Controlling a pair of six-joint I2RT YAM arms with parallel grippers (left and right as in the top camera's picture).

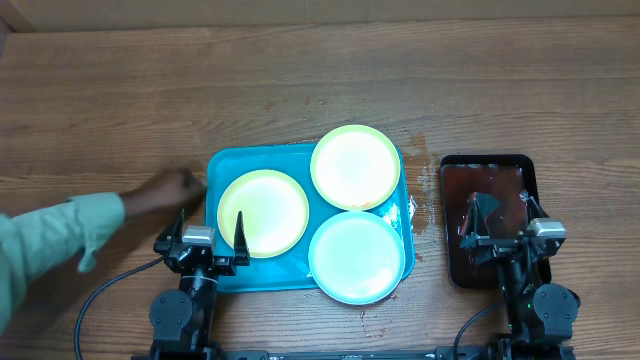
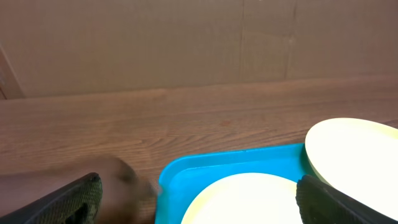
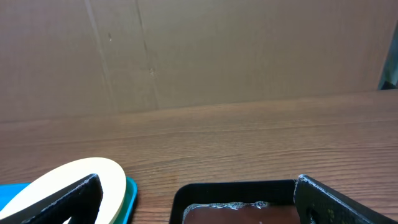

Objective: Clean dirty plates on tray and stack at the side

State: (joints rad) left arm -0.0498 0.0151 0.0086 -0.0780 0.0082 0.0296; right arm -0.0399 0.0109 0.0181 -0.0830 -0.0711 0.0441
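Nothing of the task looks done yet. All three plates lie on the turquoise tray (image 1: 222, 278) in the middle of the table (image 1: 100, 100): one yellow-green plate (image 1: 262, 212) at its left, a second yellow-green plate (image 1: 355, 167) at its far right and the light blue plate (image 1: 357, 257) at its near right. None is stacked at the side. Glare washes out their faces, so I cannot tell how dirty they are.

The left fingers (image 1: 239, 230) stand wide apart and empty over the tray's near left corner. The right fingers (image 3: 348, 199) stand equally wide and empty above the black tray (image 1: 452, 270), which holds brownish liquid. A person's hand (image 1: 170, 188) is moving just beside the turquoise tray's left edge.

No brand, label or writing can be read.
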